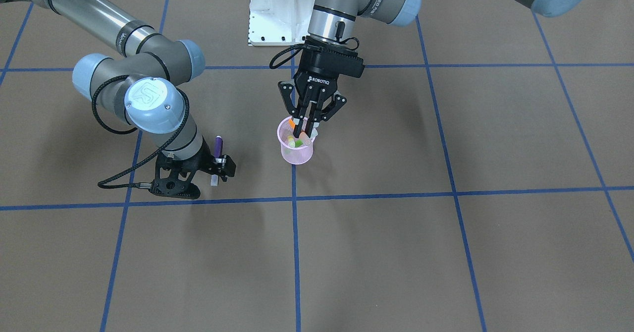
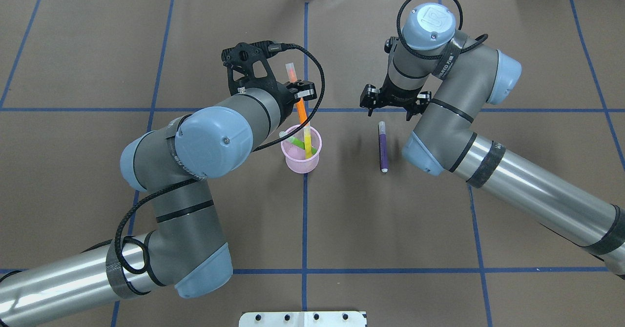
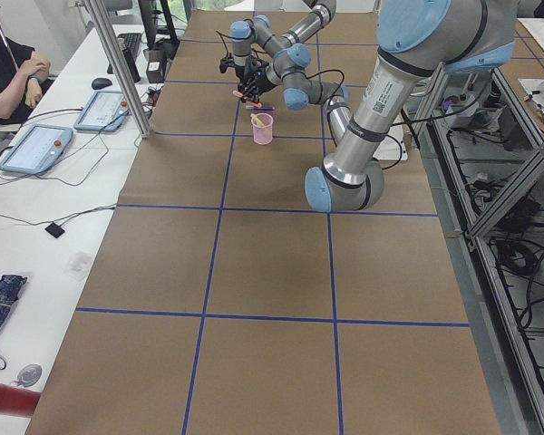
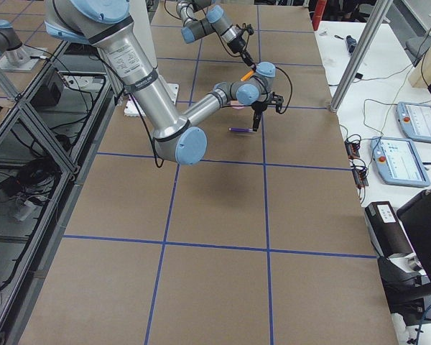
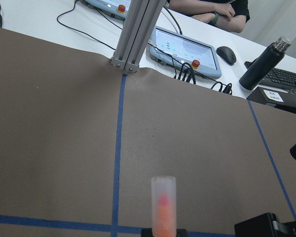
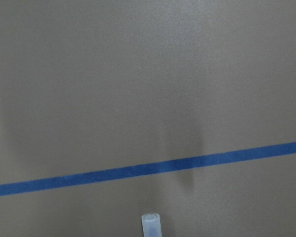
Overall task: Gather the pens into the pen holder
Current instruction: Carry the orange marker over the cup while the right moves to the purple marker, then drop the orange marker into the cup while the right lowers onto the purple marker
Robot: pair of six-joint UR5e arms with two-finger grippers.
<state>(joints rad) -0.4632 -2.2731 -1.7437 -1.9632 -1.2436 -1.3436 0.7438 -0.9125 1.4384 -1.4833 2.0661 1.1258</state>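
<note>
Pink pen holder upright mid-table, green pen and yellow pen inside. "ROBOTIQ" readable on left gripper, "UR" on joint caps. Left arm bent, wrist pointing down over holder, claw pinching tilted orange pen. Right gripper low beside purple pen, which lies flat on table; its claw is fully open.

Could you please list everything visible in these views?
Pink round pen holder: one, upright, table centre.
Green pen, yellow pen: one each, inside the holder.
Orange pen: one, held tilted over the holder.
Purple pen: one, lying on the table beside the holder.
Brown table, blue tape lines: one.
Grey touch-screen tablets: two, on the white side desk.
Seated person: one, dark top, at that desk.
Left gripper: black, shut on the orange pen.
Right gripper: black, open, low over the purple pen's capped end.
</note>
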